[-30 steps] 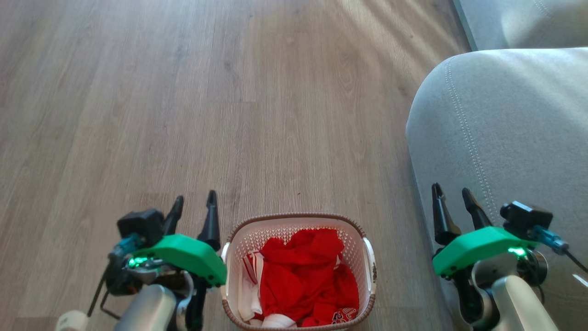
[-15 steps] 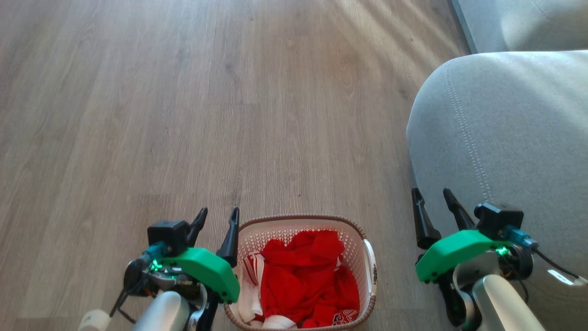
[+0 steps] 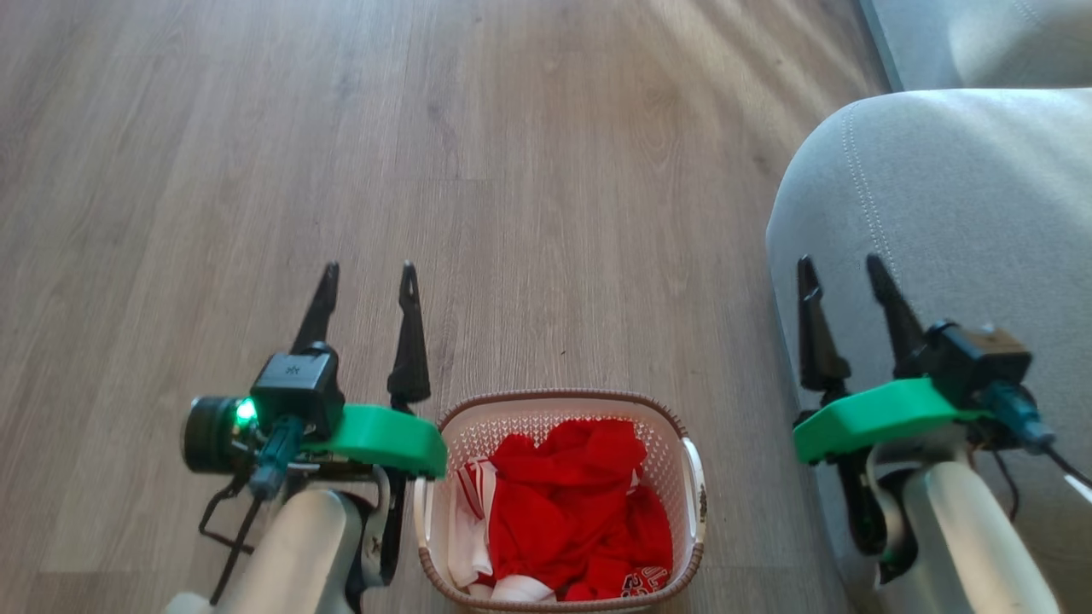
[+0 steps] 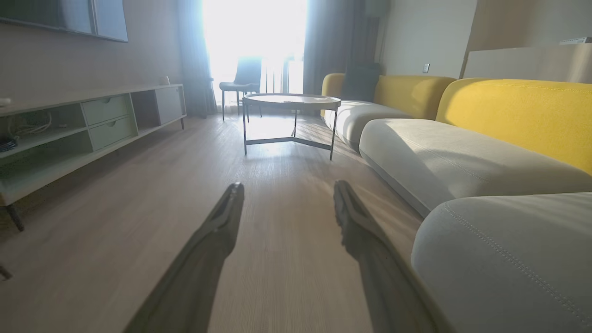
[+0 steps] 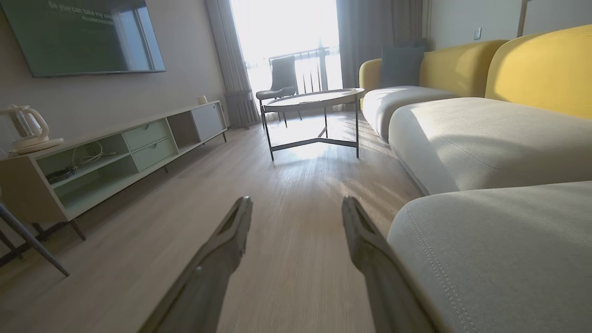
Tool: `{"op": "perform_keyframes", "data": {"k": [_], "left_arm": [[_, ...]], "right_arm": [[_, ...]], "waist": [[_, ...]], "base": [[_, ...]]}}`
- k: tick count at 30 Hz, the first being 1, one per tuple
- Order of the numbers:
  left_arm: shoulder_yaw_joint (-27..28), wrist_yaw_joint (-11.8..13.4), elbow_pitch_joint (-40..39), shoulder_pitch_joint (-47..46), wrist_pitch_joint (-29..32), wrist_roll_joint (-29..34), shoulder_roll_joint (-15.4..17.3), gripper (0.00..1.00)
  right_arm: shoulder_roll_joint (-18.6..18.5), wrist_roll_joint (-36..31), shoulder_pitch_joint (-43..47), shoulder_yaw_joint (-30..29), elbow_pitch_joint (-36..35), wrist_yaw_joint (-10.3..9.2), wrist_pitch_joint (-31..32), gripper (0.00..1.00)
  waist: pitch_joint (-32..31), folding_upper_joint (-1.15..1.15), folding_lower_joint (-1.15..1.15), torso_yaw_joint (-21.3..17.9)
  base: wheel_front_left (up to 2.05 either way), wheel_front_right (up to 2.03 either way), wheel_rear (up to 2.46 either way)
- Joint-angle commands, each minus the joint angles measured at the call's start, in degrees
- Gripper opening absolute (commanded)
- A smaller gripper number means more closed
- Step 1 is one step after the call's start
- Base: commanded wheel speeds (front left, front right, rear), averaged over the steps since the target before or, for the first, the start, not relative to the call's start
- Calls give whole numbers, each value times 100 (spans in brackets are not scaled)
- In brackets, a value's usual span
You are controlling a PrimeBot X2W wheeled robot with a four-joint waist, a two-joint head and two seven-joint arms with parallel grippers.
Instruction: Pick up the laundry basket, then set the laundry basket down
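I log one cream-white perforated plastic laundry basket (image 3: 512, 424) with brown braided rim, red and white clothes (image 3: 572, 503) inside, on pale wood floor (image 3: 554, 213) between my left gripper (image 3: 368, 271) and right gripper (image 3: 839, 263), both spread open, empty.

You have the laundry basket (image 3: 554, 397) upright on the wood floor (image 3: 512, 213), low in the middle of the head view. It is cream-white perforated plastic with a brown braided-look rim and white side handles, and holds crumpled red clothes (image 3: 580, 503) and some white cloth.
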Motion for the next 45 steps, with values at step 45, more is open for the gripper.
{"op": "perform_keyframes", "data": {"k": [45], "left_arm": [[535,-888,903,41,-316,241,-246,100]], "right_arm": [[72,-568,-36,67,733,34,-330,100]], "waist": [[-65,0,0,37]], "base": [[0,0,0]]}}
